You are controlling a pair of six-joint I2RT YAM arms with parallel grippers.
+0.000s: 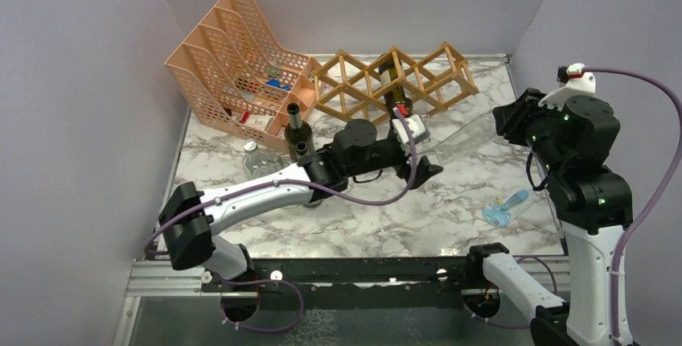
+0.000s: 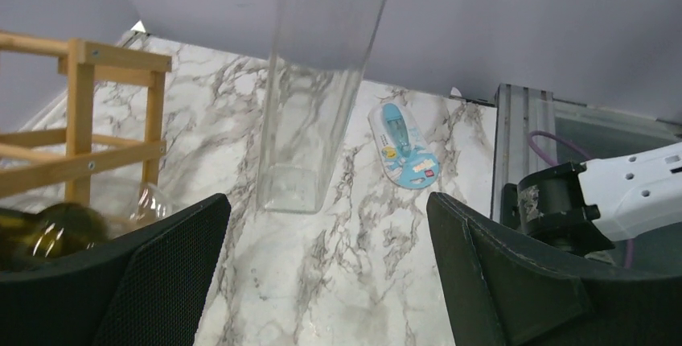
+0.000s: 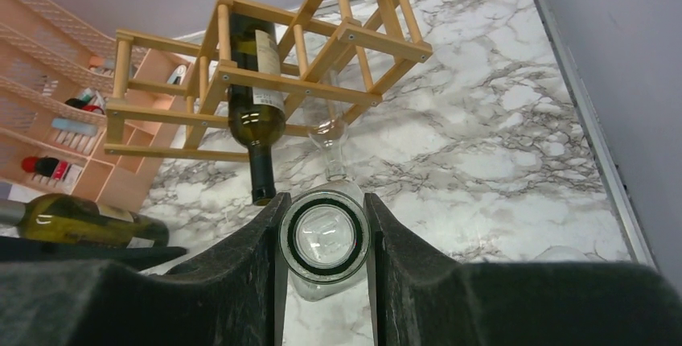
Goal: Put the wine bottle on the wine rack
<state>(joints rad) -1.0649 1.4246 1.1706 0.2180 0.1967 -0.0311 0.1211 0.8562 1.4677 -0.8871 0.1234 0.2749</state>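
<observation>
The wooden lattice wine rack (image 1: 418, 72) stands at the back of the table and holds a dark green wine bottle (image 1: 393, 92), neck toward the front. My right gripper (image 1: 505, 121) is shut on one end of a clear glass bottle (image 1: 466, 138) and holds it in the air, pointing left and down, in front of the rack. In the right wrist view the bottle's round end (image 3: 324, 237) sits between the fingers, with the rack (image 3: 273, 64) beyond. My left gripper (image 1: 422, 153) is open and empty, just left of the clear bottle's free end (image 2: 293, 189).
A peach perforated file organizer (image 1: 233, 64) stands at the back left. Two dark bottles (image 1: 299, 130) and a small clear jar (image 1: 256, 157) stand beside it. A blue packet (image 1: 505, 205) lies at the front right. Grey walls enclose the marble table (image 1: 450, 209).
</observation>
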